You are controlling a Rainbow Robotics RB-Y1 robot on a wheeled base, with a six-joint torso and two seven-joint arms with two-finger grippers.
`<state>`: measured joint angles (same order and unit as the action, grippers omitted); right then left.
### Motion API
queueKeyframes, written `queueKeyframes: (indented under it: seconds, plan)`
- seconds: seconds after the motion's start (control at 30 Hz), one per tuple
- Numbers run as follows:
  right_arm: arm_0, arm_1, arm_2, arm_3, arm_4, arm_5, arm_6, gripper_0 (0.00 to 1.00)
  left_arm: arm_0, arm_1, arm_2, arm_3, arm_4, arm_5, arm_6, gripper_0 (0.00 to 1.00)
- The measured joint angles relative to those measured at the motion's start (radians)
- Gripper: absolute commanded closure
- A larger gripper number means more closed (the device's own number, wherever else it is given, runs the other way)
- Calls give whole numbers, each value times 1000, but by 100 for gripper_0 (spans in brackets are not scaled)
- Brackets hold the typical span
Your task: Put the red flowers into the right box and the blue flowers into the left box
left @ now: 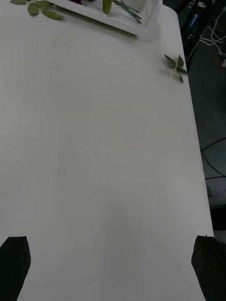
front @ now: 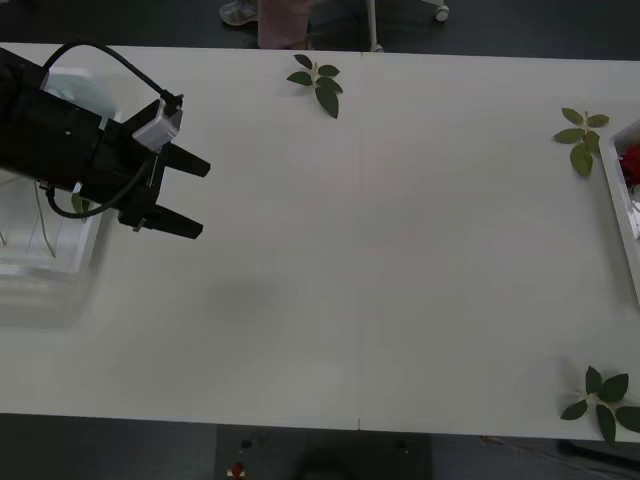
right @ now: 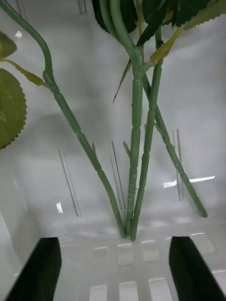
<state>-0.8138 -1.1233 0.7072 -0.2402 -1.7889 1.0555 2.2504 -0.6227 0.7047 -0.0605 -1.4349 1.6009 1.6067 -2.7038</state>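
Beside the left box, left pincer gapes over bare table.

A wide white table carries everything. The left box, translucent with slotted walls, rests at its left edge, and the right box, a white tray with a raised rim, sits at its right edge. Three bloomless leaf sprigs lie flat on the top: one at the far middle, one just beside the right box's far end, and one at the near right corner.
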Motion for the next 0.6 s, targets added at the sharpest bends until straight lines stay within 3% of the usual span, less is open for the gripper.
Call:
queueKeyframes:
  seconds: [0.33, 0.6]
  plan:
    - [0, -14, 0, -31, -60, 109, 18, 0, 0, -6, 8, 0, 63, 102, 0, 0]
    - [-21, -235, 0, -441, -47, 221, 41, 0, 19, -9, 8, -36, 91, 79, 0, 0]
